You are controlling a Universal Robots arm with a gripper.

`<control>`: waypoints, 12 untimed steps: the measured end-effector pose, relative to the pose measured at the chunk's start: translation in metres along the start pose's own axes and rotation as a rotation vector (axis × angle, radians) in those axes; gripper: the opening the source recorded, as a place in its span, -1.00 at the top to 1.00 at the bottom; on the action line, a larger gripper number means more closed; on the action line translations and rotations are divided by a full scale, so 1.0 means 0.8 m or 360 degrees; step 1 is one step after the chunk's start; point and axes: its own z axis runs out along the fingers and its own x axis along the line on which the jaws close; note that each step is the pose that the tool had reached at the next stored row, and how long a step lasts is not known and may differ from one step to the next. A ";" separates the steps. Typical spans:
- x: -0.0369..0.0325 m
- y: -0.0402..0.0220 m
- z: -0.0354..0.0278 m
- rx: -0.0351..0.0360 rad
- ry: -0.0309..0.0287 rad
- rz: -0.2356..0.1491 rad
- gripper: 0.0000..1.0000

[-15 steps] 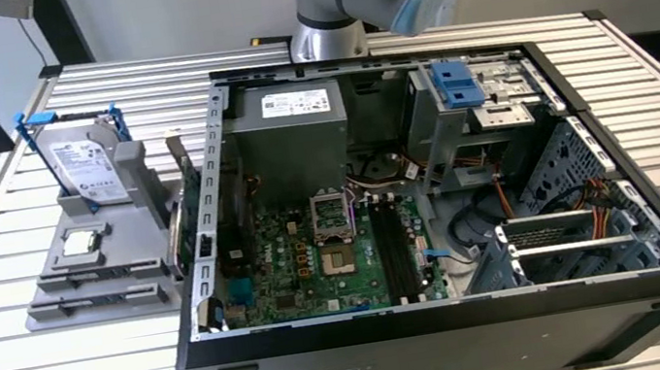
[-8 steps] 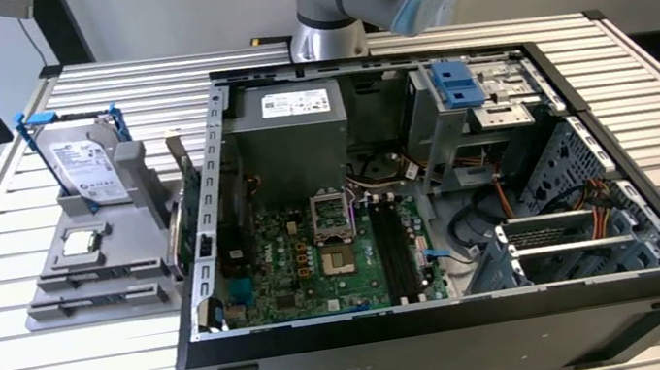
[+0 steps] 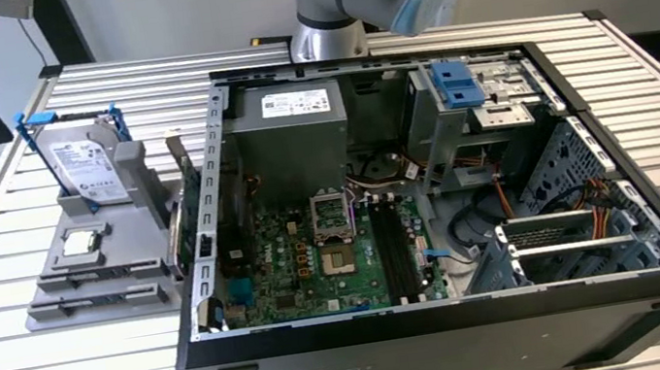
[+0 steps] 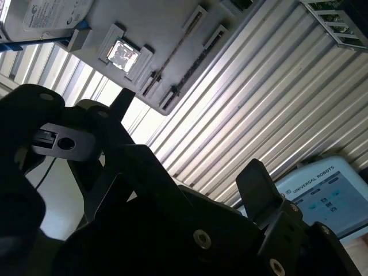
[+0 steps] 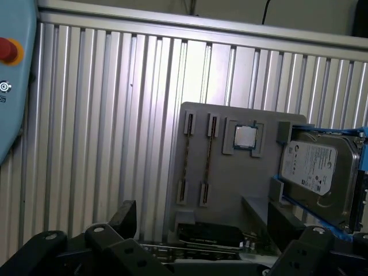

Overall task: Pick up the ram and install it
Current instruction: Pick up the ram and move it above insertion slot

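Here the open, empty pincer (image 5: pixel 204 215) is hovering near the ram (image 5: pixel 210 152) in its grey holder (image 5: pixel 230 190), arguably risking a skewed, jamming grasp.

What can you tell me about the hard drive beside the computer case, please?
The hard drive is a flat silver box with a white label on its broad face and blue rails along its sides. It stands propped on edge in the grey holder, to the exterior view's left of the open computer case. A small square chip lies in the holder beside it.
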 end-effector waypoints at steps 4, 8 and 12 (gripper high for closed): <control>0.0000 0.0000 0.0022 0.0004 -0.00018 0.0111 -1.00; 0.0001 0.0000 0.0036 0.0006 -0.00023 0.0166 -1.00; 0.0001 0.0000 0.0037 0.0007 -0.00028 0.0177 -1.00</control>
